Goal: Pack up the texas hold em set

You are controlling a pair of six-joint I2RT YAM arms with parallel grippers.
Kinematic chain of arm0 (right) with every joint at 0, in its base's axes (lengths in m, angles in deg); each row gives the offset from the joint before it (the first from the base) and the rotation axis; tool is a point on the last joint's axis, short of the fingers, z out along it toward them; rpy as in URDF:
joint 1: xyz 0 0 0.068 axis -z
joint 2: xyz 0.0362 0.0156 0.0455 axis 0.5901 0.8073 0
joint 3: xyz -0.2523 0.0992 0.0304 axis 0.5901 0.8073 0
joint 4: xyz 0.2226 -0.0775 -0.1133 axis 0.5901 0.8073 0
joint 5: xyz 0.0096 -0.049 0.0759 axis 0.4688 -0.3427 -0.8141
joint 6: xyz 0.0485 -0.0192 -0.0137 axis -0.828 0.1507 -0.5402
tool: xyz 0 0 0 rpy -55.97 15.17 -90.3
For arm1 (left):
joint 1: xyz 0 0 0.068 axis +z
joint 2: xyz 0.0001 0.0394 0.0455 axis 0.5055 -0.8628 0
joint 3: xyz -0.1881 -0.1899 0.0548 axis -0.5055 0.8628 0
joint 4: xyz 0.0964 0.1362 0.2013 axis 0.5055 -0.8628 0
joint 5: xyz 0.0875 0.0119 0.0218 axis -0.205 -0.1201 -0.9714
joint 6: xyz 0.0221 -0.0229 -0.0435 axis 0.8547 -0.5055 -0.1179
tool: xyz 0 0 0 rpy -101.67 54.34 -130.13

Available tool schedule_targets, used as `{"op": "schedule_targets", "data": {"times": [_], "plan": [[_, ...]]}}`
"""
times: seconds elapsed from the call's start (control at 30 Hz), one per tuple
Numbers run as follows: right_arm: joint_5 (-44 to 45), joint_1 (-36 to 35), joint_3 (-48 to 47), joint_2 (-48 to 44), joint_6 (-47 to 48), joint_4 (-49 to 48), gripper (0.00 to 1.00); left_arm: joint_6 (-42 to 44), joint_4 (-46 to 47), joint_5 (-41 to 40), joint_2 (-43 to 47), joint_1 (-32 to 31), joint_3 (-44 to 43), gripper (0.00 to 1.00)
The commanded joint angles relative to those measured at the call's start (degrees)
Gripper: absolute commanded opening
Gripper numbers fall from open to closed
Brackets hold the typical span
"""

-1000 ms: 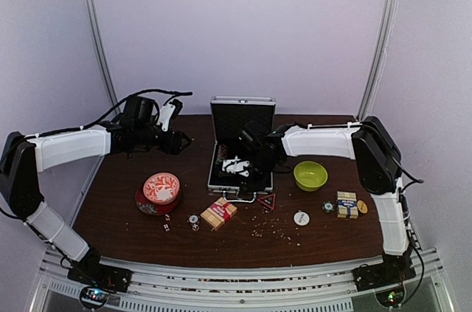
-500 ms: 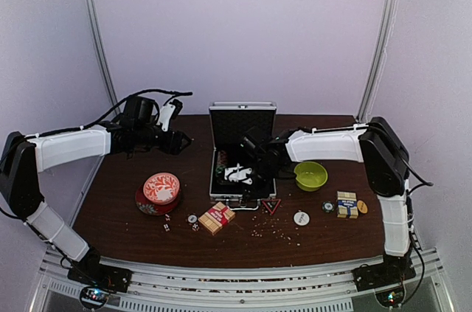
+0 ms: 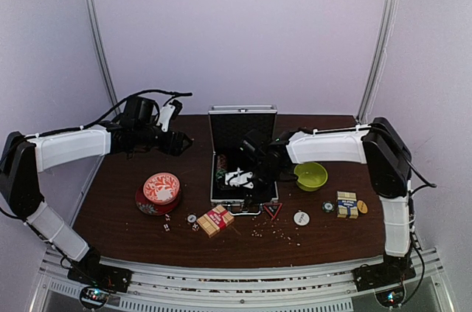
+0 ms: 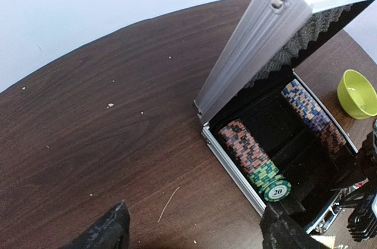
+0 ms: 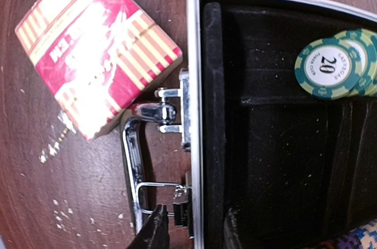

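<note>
**Case repositioning before loading**

The front wall of the aluminium case (image 3: 243, 172) is pinched by the right gripper (image 5: 191, 228), one finger outside by the latch, one inside. The left gripper (image 4: 194, 231) is held open above bare table. Compared with a second ago, the case has been swung square and drawn rightward. Next, the red-striped card deck (image 3: 215, 219), just beside the handle (image 5: 136, 166), is judged due for loading.

Dark wooden table (image 3: 118, 216) before pale lilac walls (image 3: 243, 24) with metal posts (image 3: 94, 32).
</note>
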Motion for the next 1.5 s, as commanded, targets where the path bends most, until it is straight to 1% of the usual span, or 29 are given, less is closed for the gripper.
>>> {"op": "schedule_targets", "data": {"times": [0.0,0.1,0.2,0.3,0.4,0.43,0.5,0.53,0.63,0.7,0.73,0.8,0.87,0.9,0.93,1.0,1.1,1.27,1.47], "plan": [[-1.85,0.46,-0.44,-3.48,-3.47,1.72,0.37,1.51,-0.25,-1.37,-0.47,0.15,-2.32,0.80],[-1.31,1.66,-2.15,-5.81,-3.97,1.70,0.48,2.27,-1.95,-1.81,0.16,0.08,-2.83,0.80],[-3.56,2.98,-1.83,-9.74,-3.04,3.51,0.55,2.59,-5.73,-3.80,1.54,-2.53,-4.75,0.79],[-5.92,4.58,2.33,-15.75,-2.79,3.44,0.58,1.54,-11.42,-5.55,2.02,-7.13,-7.24,0.78],[-7.94,6.95,9.08,-22.20,-2.67,3.30,0.60,-0.41,-16.05,-7.33,2.74,-12.50,-7.01,0.79],[-8.88,8.14,11.86,-24.41,-2.74,3.13,0.62,-1.04,-17.54,-7.96,2.77,-14.68,-6.79,0.80],[-11.35,12.11,18.15,-29.01,-2.95,2.30,0.63,-2.61,-20.49,-8.22,2.42,-18.57,-6.23,0.88],[-12.56,15.49,20.69,-31.31,-3.21,1.69,0.64,-3.40,-21.73,-8.31,2.04,-20.63,-6.07,0.90],[-15.26,23.30,26.16,-37.14,-5.12,-1.14,0.64,-4.57,-26.41,-10.30,-0.35,-26.65,-7.17,0.91],[-16.77,28.24,29.79,-40.09,-8.40,-6.10,0.64,-4.35,-29.65,-10.93,-3.08,-29.94,-9.41,0.91],[-18.44,30.56,31.59,-41.53,-9.33,-8.16,0.64,-3.92,-31.20,-11.05,-4.80,-31.28,-10.60,0.91],[-24.48,34.98,35.18,-43.89,-9.44,-10.73,0.65,-3.34,-33.70,-11.07,-8.19,-33.45,-13.02,0.90],[-28.55,37.89,37.45,-45.12,-8.66,-11.60,0.66,-3.13,-36.59,-10.93,-12.14,-34.37,-15.80,0.91],[-27.88,38.33,37.17,-45.43,-6.56,-9.88,0.66,-3.14,-37.83,-11.27,-13.85,-34.67,-16.89,0.96],[-26.27,38.53,36.89,-45.68,-5.92,-9.45,0.66,-3.25,-38.73,-11.74,-15.88,-34.96,-17.89,0.98],[-25.25,39.39,36.95,-46.46,-6.88,-10.67,0.67,-3.66,-40.17,-12.67,-18.15,-35.02,-19.57,0.98],[-27.41,39.55,37.11,-47.00,-7.15,-10.39,0.67,-5.11,-43.35,-14.89,-21.73,-35.01,-22.99,0.98],[-28.78,39.58,37.28,-46.24,-6.83,-10.24,0.69,-6.39,-49.23,-15.20,-27.88,-34.94,-27.90,0.98],[-29.22,39.58,37.26,-45.63,-6.04,-9.69,0.71,-7.51,-50.03,-14.25,-29.99,-33.35,-30.60,0.98]]}}
